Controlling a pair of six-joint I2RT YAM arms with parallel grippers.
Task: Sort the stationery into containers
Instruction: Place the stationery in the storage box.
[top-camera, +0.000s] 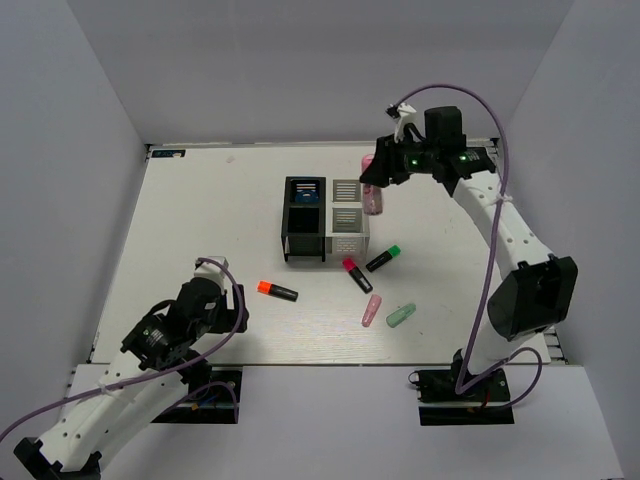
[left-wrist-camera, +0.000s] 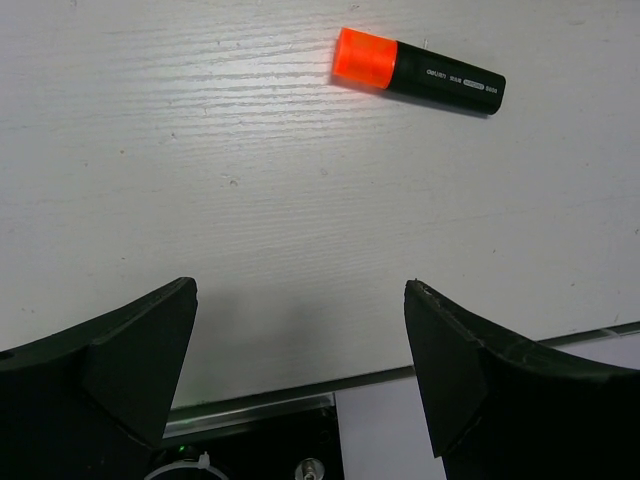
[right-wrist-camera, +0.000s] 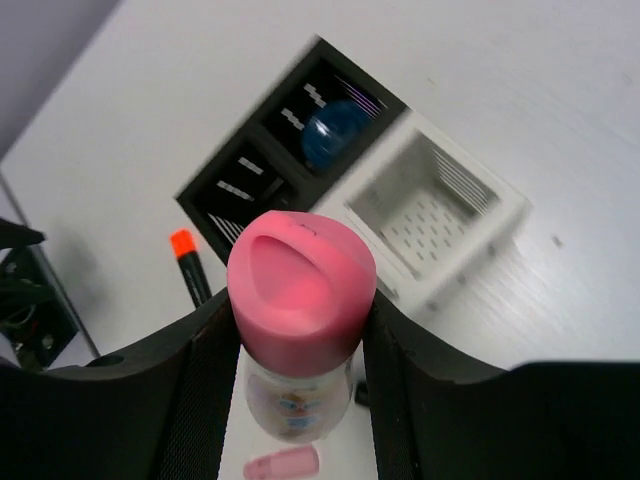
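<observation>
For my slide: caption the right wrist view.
Right gripper holds pink tube beside the organisers; blue pot sits in one cell.

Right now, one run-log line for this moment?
right jaws: shut on pink tube, near white organiser | left jaws: open, empty, near orange-capped marker | blue pot: in black organiser

Tube: pink-capped, held aloft just beside white organiser
Pot: blue, inside black organiser (far cell)
Markers: orange, red, green, lying flat
Capsules: pink, mint, side by side

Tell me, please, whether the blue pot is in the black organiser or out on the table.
In: the blue pot sits inside the black organiser's far cell, below its rim.
</observation>
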